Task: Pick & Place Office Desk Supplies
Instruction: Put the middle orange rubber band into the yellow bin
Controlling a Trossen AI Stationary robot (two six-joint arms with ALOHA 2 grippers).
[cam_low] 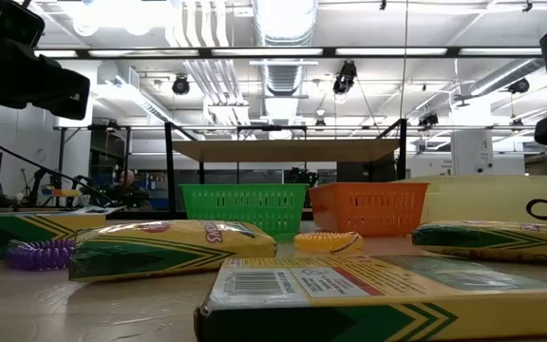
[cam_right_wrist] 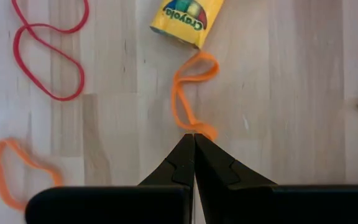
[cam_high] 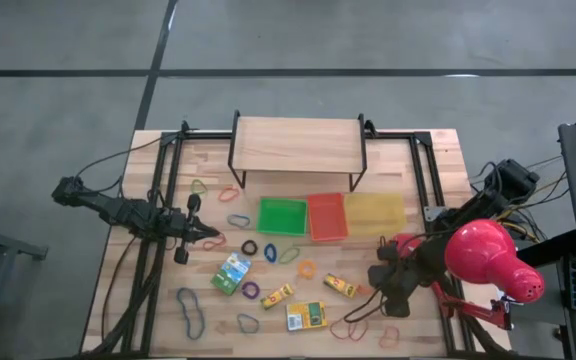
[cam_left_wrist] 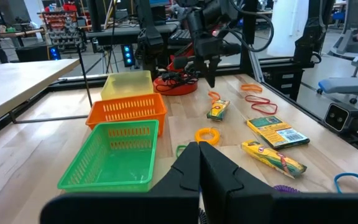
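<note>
Touching right pincer, seemingly: orange band

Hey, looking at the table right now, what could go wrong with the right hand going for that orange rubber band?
The right hand is shut with its tips at the orange band, seemingly without holding it, so lifting may leave the loop behind. The small yellow box lies just beyond and could get nudged. The red lamp crowds that arm.
</note>
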